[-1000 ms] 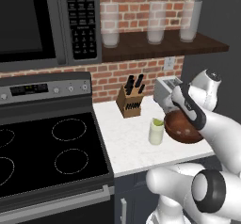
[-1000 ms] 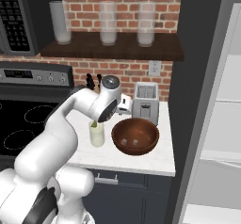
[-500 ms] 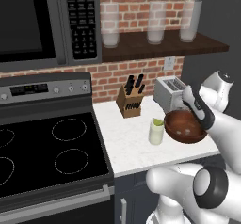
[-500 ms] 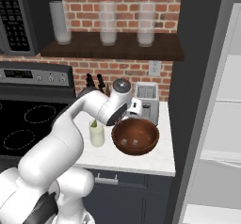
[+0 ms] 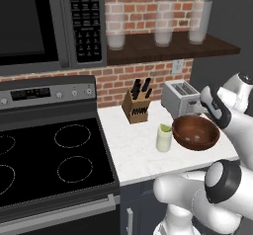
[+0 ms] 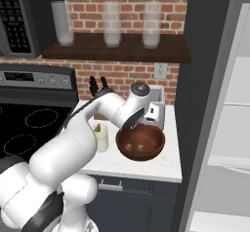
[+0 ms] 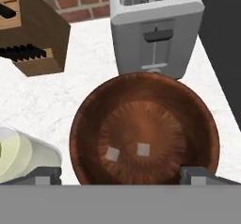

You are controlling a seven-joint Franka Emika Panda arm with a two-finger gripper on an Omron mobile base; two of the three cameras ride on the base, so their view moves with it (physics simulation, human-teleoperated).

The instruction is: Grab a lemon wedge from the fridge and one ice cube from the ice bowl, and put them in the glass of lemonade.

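The reddish-brown ice bowl (image 7: 143,100) sits on the white counter in front of the toaster, with two ice cubes (image 7: 143,148) on its bottom. My gripper (image 7: 121,175) hangs open just above the bowl's near side, and both fingertips (image 7: 197,173) are bare. In the right base view the gripper (image 6: 132,127) hovers over the bowl (image 6: 140,144). The glass of lemonade (image 5: 164,138) stands just left of the bowl (image 5: 196,132), with a yellow-green lemon wedge (image 5: 165,128) at its rim. The fridge (image 6: 229,109) stands open on the right, showing white shelves.
A silver toaster (image 5: 180,97) stands behind the bowl and a wooden knife block (image 5: 138,108) behind the glass. A black stove (image 5: 49,155) lies to the left. Three tall frosted glasses (image 5: 163,24) stand on the shelf above.
The arm has swung right, from over the lemonade glass to above the ice bowl. The gripper stayed open and holds nothing.
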